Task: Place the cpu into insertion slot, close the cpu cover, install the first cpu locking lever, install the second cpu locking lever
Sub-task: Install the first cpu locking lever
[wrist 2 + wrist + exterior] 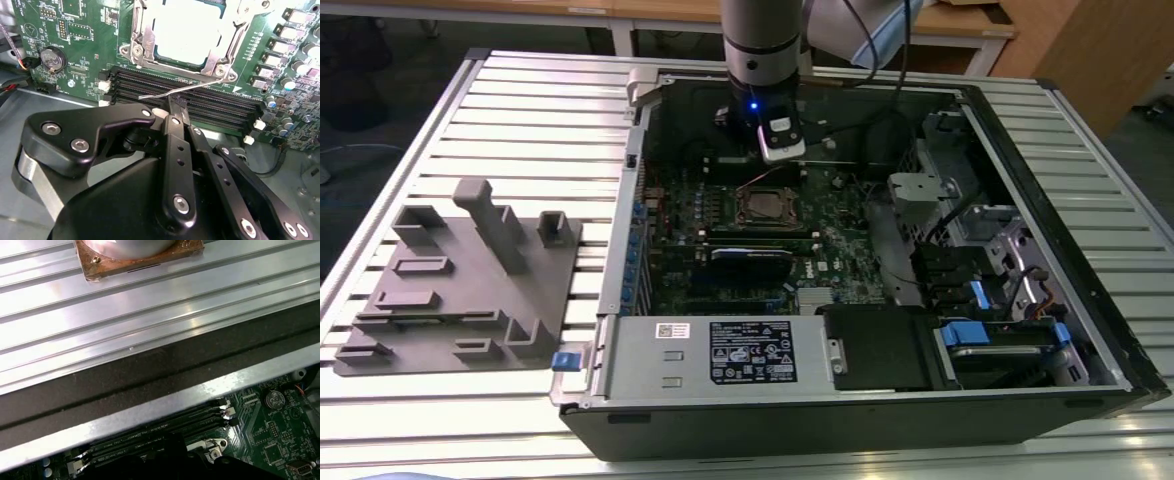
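**Gripper [176, 104] at the lever, chip looks seated**

In the second wrist view your board [75, 45] has the slot [131, 50] at top centre, with the cover [180, 65] down around the pale cpu [187, 30]. The fingers look shut. The thin lever [205, 87] runs sideways across their tips, just below the slot. Can't tell if it's actually pinched.

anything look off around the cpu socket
One thing: a thin locking lever sticks out loose from the socket's corner and slants across the memory slots instead of lying latched alongside the cpu cover. The shut pincer has its tip right at it. The cover lies flat over the cpu.
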Robot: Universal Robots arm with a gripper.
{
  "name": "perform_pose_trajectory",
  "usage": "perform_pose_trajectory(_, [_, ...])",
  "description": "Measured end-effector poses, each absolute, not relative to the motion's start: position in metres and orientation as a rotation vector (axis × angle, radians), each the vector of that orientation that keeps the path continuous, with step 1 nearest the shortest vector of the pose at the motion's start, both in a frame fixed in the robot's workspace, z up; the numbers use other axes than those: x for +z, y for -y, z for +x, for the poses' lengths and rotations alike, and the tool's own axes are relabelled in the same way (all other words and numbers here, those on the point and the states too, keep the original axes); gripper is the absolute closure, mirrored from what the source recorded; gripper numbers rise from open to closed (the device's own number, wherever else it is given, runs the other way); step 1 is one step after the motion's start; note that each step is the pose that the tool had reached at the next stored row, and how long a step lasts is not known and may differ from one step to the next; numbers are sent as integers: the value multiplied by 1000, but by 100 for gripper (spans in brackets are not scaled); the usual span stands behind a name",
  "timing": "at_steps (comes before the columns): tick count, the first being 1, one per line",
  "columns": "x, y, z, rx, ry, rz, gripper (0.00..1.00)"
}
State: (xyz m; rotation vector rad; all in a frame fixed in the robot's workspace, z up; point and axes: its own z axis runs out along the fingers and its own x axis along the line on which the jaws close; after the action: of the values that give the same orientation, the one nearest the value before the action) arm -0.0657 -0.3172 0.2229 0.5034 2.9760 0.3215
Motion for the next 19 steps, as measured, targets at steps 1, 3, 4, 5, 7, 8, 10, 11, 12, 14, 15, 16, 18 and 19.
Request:
perform_pose_trajectory(1, [223, 317, -66, 322, -2976, 503, 89])
perform_pose_trajectory(3, [223, 318, -66, 321, -2976, 503, 89])
perform_pose_trajectory(4, [223, 318, -66, 321, -2976, 503, 89])
perform_pose_trajectory(5, [223, 318, -66, 322, -2976, 503, 89])
perform_pose_trajectory(7, [223, 319, -66, 322, -2976, 504, 89])
perform_pose_trajectory(8, [223, 319, -66, 322, -2976, 503, 89])
perform_pose_trajectory(10, [222, 319, -67, 322, -2975, 503, 89])
perform_pose_trajectory(11, [222, 319, -67, 322, -2975, 503, 89])
perform_pose_trajectory(12, [221, 319, -67, 322, -2975, 503, 89])
perform_pose_trajectory(14, [220, 319, -67, 322, -2975, 503, 89])
perform_pose_trajectory(15, [220, 319, -67, 321, -2975, 503, 89])
perform_pose_trajectory(16, [220, 320, -67, 321, -2975, 503, 89])
perform_pose_trajectory(18, [218, 320, -67, 322, -2975, 503, 89])
perform_pose_trajectory(19, [217, 320, -67, 322, -2975, 503, 89])
